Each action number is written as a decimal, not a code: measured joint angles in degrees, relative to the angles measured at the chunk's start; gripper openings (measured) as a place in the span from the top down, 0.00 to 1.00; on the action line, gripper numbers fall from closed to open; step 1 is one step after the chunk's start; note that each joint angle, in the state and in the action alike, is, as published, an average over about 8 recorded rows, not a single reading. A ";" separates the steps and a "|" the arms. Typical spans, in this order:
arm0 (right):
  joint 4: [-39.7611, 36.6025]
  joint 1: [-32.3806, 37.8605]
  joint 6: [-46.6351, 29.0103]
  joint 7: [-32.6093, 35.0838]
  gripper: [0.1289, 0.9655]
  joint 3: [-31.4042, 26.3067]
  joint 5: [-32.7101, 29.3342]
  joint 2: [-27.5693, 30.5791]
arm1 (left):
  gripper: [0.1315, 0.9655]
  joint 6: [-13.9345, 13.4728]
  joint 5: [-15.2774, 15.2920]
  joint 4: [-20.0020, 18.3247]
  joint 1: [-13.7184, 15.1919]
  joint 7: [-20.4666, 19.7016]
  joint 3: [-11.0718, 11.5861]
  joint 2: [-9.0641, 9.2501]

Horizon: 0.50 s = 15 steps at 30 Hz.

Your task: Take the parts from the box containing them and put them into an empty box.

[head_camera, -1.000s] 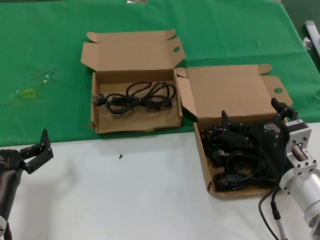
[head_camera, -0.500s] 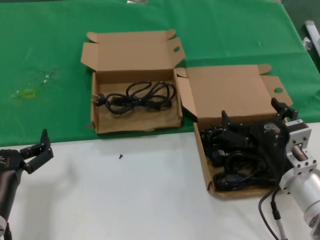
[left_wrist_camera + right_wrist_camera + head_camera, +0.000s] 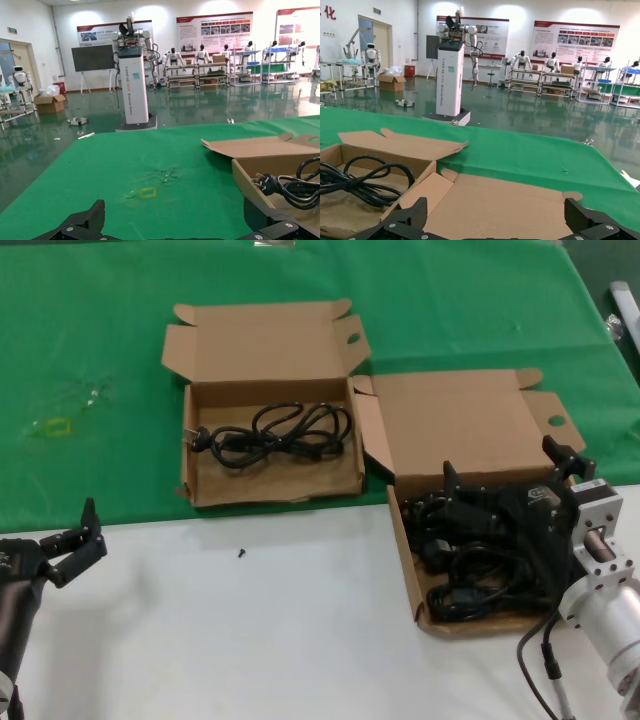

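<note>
It was a robotics lab or showroom hall: beyond the green-covered surface [image 3: 100,170] stood a white pillar-bodied robot [image 3: 134,75], with humanoid robots [image 3: 522,61] and wall posters [image 3: 575,37] ranged behind it across a glossy green floor.

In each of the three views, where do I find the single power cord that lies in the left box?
Head view: power cord on the floor of the upper-left cardboard box.
Left wrist view: at the right edge, plug pointing left.
Right wrist view: at the left edge, coiled loops.
Shared landmark: that box's raised lid.
</note>
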State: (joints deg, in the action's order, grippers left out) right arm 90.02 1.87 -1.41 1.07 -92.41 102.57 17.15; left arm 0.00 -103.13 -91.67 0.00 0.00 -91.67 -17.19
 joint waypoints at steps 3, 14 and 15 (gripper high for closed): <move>0.00 0.00 0.00 0.00 0.00 0.00 0.00 0.00 | 0.00 0.00 0.00 0.00 0.00 0.00 0.00 0.00; 0.00 0.00 0.00 0.00 0.00 0.00 0.00 0.00 | 0.00 0.00 0.00 0.00 0.00 0.00 0.00 0.00; 0.00 0.00 0.00 0.00 0.00 0.00 0.00 0.00 | 0.00 0.00 0.00 0.00 0.00 0.00 0.00 0.00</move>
State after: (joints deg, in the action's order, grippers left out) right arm 90.02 1.87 -1.41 1.07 -92.41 102.57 17.15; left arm 0.00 -103.13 -91.67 0.00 0.00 -91.67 -17.19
